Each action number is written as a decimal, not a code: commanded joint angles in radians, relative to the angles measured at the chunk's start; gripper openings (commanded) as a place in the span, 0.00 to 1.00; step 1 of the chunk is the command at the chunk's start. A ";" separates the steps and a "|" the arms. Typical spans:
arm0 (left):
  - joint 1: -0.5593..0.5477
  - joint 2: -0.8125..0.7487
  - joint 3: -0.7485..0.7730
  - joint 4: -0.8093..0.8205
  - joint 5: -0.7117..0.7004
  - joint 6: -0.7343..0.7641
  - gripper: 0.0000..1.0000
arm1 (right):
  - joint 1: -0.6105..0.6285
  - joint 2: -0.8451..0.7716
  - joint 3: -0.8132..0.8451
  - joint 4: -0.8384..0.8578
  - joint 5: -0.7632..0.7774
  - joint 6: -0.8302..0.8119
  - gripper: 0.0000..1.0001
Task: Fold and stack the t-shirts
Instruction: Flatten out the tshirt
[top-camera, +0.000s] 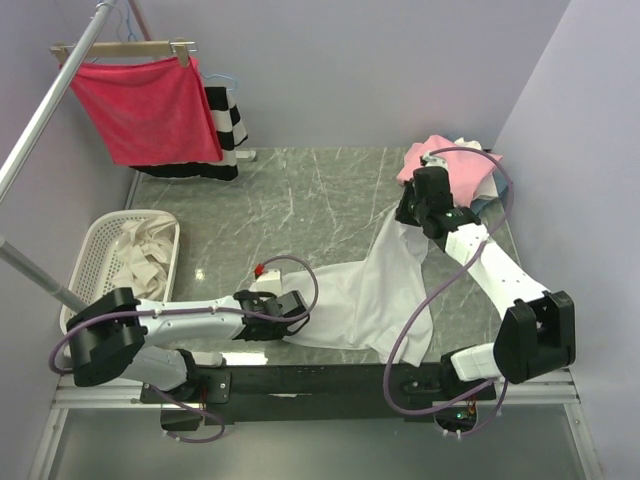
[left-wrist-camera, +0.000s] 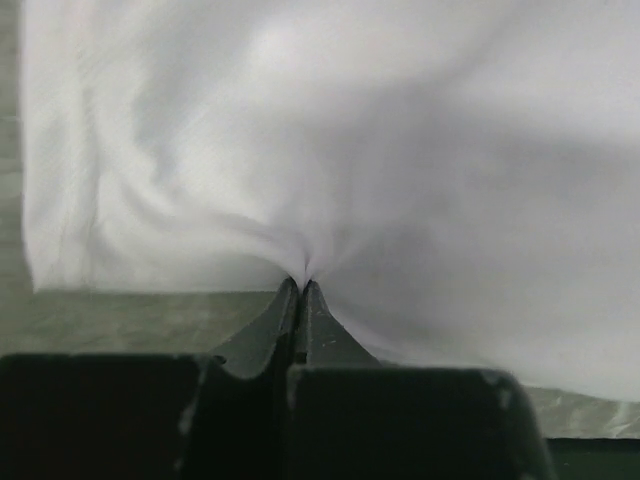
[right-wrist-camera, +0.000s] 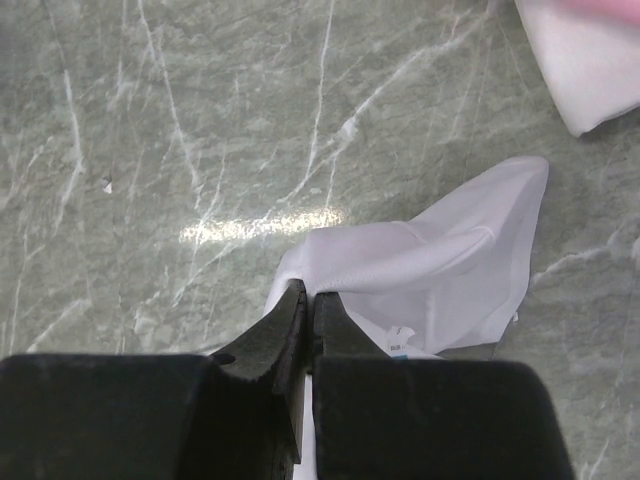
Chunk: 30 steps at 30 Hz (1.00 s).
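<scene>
A white t-shirt lies stretched across the near right part of the marble table. My left gripper is shut on its near left edge, low at the table; in the left wrist view the cloth puckers into the closed tips. My right gripper is shut on the shirt's far end and holds it lifted; the right wrist view shows the pinched fold, the tips and a small neck label. A pile of pink and white shirts sits at the far right.
A white basket with pale cloth stands at the left. A red cloth on a wooden hanger and a black-and-white striped garment hang at the back left from a metal rail. A small red part sits on my left gripper.
</scene>
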 joint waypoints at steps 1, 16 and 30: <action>-0.005 -0.143 0.131 -0.212 -0.137 0.000 0.01 | -0.009 -0.108 -0.008 -0.006 -0.035 -0.041 0.00; -0.004 -0.525 0.566 -0.674 -0.512 -0.040 0.01 | -0.006 -0.534 -0.168 -0.145 -0.167 -0.010 0.00; 0.416 -0.355 0.344 0.053 -0.341 0.437 0.01 | -0.040 0.303 0.203 -0.013 0.049 -0.017 0.65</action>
